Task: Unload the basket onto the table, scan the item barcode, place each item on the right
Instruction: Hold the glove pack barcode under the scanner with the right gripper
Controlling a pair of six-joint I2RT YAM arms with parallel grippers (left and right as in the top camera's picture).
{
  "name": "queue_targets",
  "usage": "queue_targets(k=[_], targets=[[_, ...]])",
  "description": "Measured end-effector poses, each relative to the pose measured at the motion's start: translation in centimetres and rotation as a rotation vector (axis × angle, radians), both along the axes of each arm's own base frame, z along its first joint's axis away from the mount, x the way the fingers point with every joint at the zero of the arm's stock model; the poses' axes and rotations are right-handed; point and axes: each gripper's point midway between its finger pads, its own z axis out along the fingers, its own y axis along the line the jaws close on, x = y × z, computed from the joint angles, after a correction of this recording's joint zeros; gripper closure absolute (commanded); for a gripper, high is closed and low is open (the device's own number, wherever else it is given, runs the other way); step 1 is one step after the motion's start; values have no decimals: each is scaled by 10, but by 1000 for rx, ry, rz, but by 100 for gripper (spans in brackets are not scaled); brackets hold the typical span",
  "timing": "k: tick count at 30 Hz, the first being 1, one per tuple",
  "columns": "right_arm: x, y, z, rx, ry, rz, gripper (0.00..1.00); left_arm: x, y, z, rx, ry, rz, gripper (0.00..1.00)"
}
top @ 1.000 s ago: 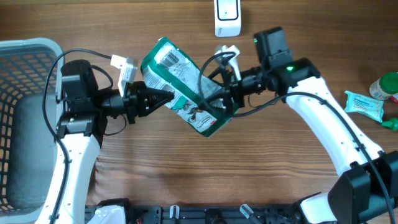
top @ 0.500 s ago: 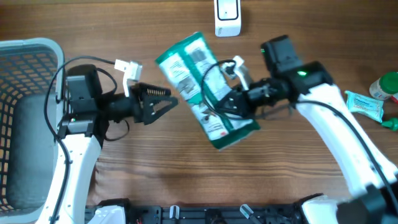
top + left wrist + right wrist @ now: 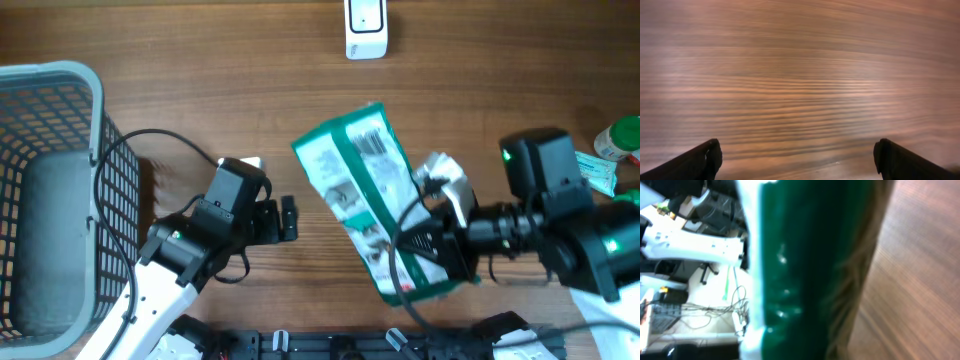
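- Overhead view: the green-and-white bag (image 3: pixel 358 190) is held tilted above the wooden surface (image 3: pixel 250 110). Its barcode (image 3: pixel 373 143) end points toward the white scanner (image 3: pixel 365 28), well apart from it.
- The right fingers (image 3: pixel 445 255) are clenched on the bag's lower end.
- The left fingers (image 3: pixel 702 159) are spread wide over bare wood, grasping nothing.
- A grey basket (image 3: pixel 60 75) sits at the far left.

Overhead top-down; L wrist near table (image 3: pixel 800 75); R wrist against pouch (image 3: pixel 805 270).
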Motion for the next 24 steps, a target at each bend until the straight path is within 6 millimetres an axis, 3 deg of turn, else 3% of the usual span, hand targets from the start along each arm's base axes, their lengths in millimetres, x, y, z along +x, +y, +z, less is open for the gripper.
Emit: queue_targets(k=[3, 8, 10, 14, 18, 21, 24], targets=[[-15, -4, 11, 24, -60, 8, 95, -10, 29, -10, 110, 52, 154, 0], [-25, -7, 20, 45, -135, 19, 96, -12, 41, -12, 150, 58, 230, 0], [-12, -5, 25, 51, -208, 14, 95, -11, 42, -11, 153, 54, 235, 0], [35, -7, 29, -6, -356, -83, 96, -6, 40, -9, 137, 35, 241, 0], [83, -40, 1, -238, -326, -342, 95, -6, 39, -9, 136, 33, 241, 0], [114, -59, 3, -310, -370, -508, 95, -6, 39, -9, 136, 34, 241, 0], [147, -63, 0, -356, -417, -571, 95, -6, 40, -9, 137, 34, 241, 0]])
